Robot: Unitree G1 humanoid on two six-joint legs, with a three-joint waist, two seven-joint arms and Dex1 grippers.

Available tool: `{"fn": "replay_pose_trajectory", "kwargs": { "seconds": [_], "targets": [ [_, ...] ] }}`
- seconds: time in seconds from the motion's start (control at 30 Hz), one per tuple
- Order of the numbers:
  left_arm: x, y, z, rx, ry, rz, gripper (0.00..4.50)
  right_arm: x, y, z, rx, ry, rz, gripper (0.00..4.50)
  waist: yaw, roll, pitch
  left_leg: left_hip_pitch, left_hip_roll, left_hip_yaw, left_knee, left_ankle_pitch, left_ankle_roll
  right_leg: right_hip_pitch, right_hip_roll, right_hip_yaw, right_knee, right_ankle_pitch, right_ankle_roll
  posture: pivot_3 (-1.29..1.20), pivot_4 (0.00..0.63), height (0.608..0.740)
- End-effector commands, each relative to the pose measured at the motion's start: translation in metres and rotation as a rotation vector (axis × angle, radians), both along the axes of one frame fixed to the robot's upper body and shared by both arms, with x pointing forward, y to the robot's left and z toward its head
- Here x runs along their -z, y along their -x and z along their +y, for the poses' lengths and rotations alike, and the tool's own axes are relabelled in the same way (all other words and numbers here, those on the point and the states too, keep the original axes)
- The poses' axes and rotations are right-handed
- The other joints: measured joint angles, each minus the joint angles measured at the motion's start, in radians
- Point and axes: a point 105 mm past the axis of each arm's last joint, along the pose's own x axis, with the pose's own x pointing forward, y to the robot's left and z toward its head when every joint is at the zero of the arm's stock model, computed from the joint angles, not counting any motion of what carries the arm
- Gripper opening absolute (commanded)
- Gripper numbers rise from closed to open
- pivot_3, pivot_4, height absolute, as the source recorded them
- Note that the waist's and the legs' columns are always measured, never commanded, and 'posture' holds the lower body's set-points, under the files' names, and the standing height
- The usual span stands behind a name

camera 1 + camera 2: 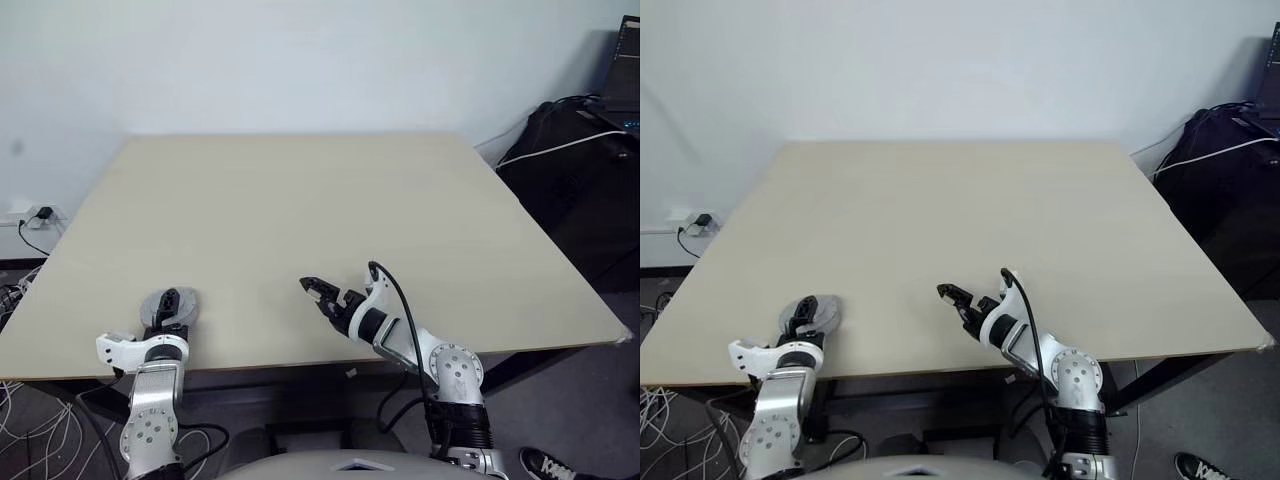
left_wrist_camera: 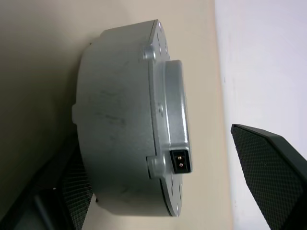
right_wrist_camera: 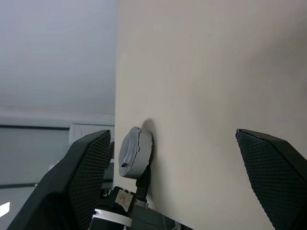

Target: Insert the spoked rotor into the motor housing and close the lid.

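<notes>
A round grey motor housing (image 2: pixel 120 139) sits on the table (image 1: pixel 330 200) near its front left edge. The plain grey lid (image 2: pixel 173 105) rests closed on top, with a small two-pin socket at its rim. The spoked rotor is hidden. My left gripper (image 1: pixel 170 303) is open, its black fingers (image 2: pixel 268 167) either side of the housing, and the far one stands clear of it. My right gripper (image 1: pixel 318 293) hovers open and holds nothing above the front middle of the table, pointing left toward the housing (image 3: pixel 134 151).
The table's front edge runs just below both grippers. A black bag (image 1: pixel 585 170) with a white cable lies on the floor to the right. A wall socket with a plug (image 1: pixel 40 214) is at the left.
</notes>
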Motion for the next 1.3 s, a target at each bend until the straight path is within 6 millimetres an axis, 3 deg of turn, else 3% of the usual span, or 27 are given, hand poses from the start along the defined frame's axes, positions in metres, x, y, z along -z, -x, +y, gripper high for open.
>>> {"fn": "replay_pose_trajectory", "kwargs": {
  "seconds": [0.03, 0.33, 0.6, 0.77, 0.93, 1.13, 1.3],
  "targets": [
    [0.016, 0.016, -0.041, -0.007, 0.171, 0.042, 4.45, -0.013, -0.003, 0.003, -0.004, -0.032, -0.048, 4.50, -0.001, 0.000, 0.000, 0.000, 0.000, 0.000, 0.000, 0.000, 0.000, 0.000, 0.000, 0.000, 0.000, 0.000, 0.000, 0.00, 0.000, 0.740],
    [0.018, 0.037, -0.050, 0.060, 0.195, 0.100, 4.45, -0.012, -0.002, 0.004, -0.009, -0.035, -0.044, 4.50, -0.007, 0.010, -0.006, 0.001, 0.000, 0.001, 0.000, -0.003, 0.003, 0.000, -0.002, 0.002, 0.000, -0.001, 0.000, 0.00, 0.000, 0.740],
    [-0.008, 0.038, -0.077, 0.332, 0.176, 0.008, 4.45, -0.012, -0.001, 0.002, -0.010, -0.035, -0.043, 4.50, 0.006, 0.013, -0.007, 0.002, 0.000, 0.001, 0.000, -0.003, 0.004, 0.000, -0.003, 0.002, 0.000, -0.002, 0.000, 0.00, 0.000, 0.740],
    [-0.037, 0.026, -0.091, 0.551, -0.027, -0.137, 4.45, -0.014, -0.001, -0.003, 0.002, -0.026, -0.065, 4.50, 0.006, 0.009, -0.003, 0.001, -0.001, 0.000, 0.000, -0.003, 0.003, -0.001, -0.002, 0.000, 0.000, -0.002, 0.000, 0.00, 0.000, 0.740],
    [-0.056, 0.017, -0.097, 0.698, -0.368, -0.230, 4.45, -0.022, -0.004, -0.018, 0.032, 0.071, -0.178, 4.50, -0.003, 0.010, 0.001, 0.000, -0.001, 0.001, -0.003, 0.000, -0.001, -0.002, 0.000, 0.000, 0.001, -0.002, -0.001, 0.00, 0.000, 0.740],
    [-0.066, 0.004, -0.090, 0.671, -0.684, -0.263, 4.45, -0.035, -0.016, -0.051, 0.142, 0.395, -0.475, 4.50, 0.001, 0.010, 0.001, 0.000, -0.001, 0.001, -0.004, 0.001, -0.005, -0.003, 0.000, 0.000, 0.000, -0.002, -0.001, 0.00, 0.000, 0.740],
    [-0.059, 0.001, -0.084, 0.669, -1.016, -0.228, 4.45, -0.032, -0.010, -0.062, 0.141, 0.676, -0.712, 4.50, 0.006, 0.009, 0.002, 0.001, -0.002, 0.002, -0.004, 0.002, -0.005, -0.002, 0.000, 0.001, 0.000, -0.002, -0.001, 0.00, 0.000, 0.740]
  ]
}}
